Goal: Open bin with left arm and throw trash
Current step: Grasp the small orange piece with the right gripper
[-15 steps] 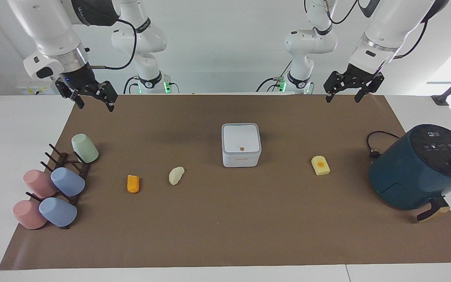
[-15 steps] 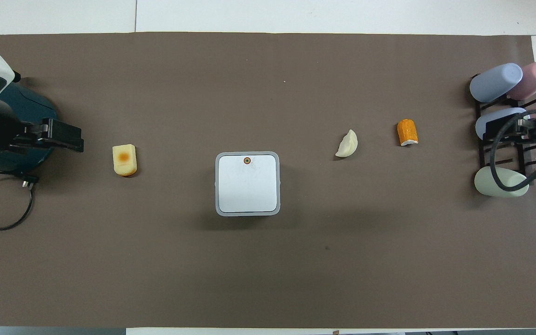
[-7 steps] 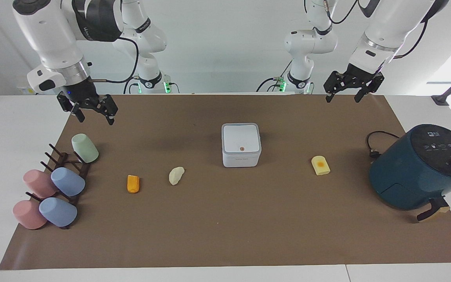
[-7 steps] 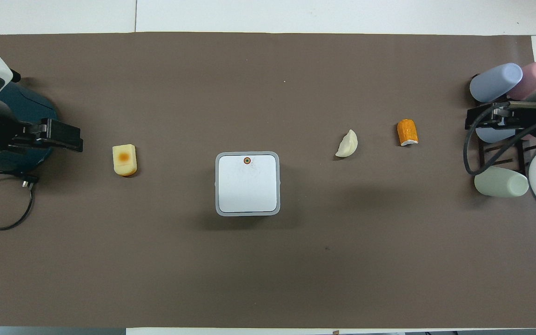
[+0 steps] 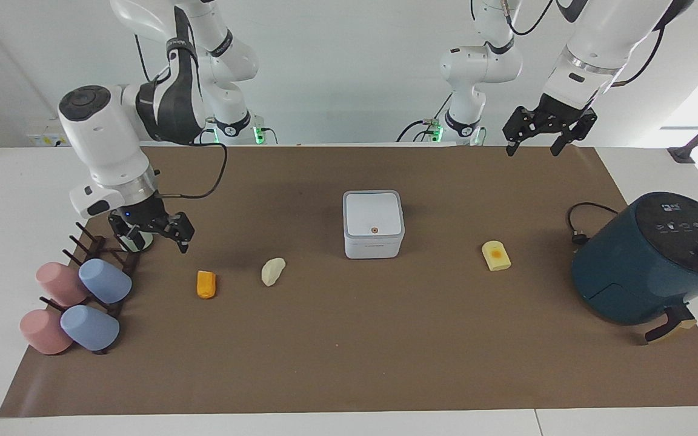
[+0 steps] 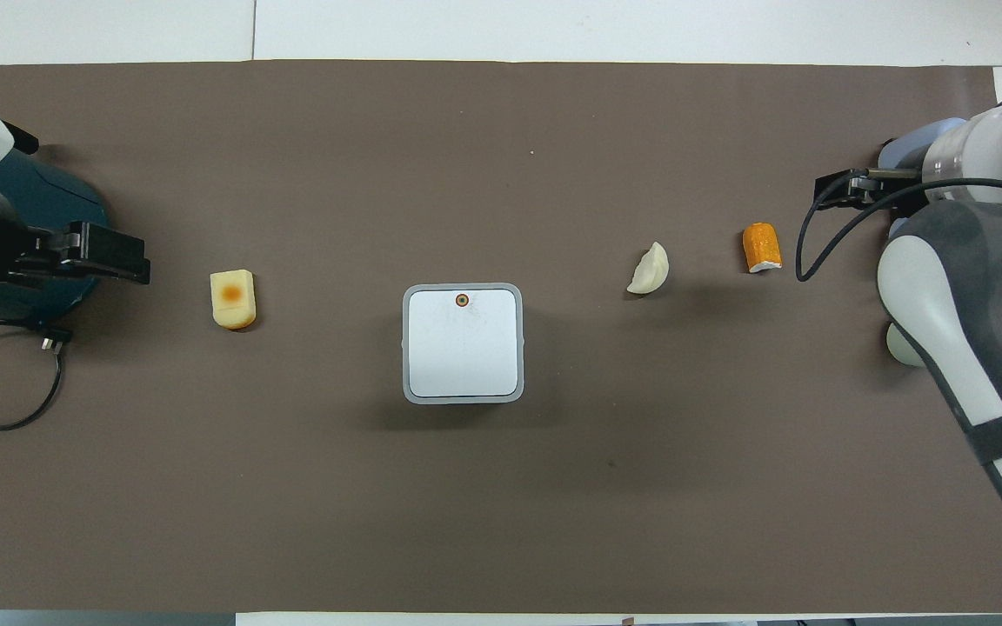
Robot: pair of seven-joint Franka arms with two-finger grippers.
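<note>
Movement is confined to the right arm: over the last second its right gripper (image 5: 154, 233) has been lowered from the upper left of the facing frame to a spot still well above the mat, just above the pale green cup at the cup rack (image 5: 91, 254), and it now hangs close to the orange lump (image 5: 206, 284). Its jaws are seen spread, with nothing between them. The left gripper (image 5: 544, 140) has barely shifted; it is held high at the upper right of the same frame, over the mat's edge nearest the robots, jaws likewise spread and empty. The bin (image 5: 373, 224) is unchanged at the centre of the frame, lid flat and shut, the small orange dot visible on its top. The trash is untouched: the orange lump and the cream lump (image 5: 272, 270) lie side by side at centre left of the facing frame, the yellow lump (image 5: 496, 255) at centre right, between the bin and the air fryer (image 5: 649, 257). Judged from this, the pick-up of the orange lump is being prepared first, while the lid-opening assigned to the left arm has not been started. A lump cannot be dropped in until that lid is lifted, so the left arm's approach to the bin is what the task waits on.
</note>
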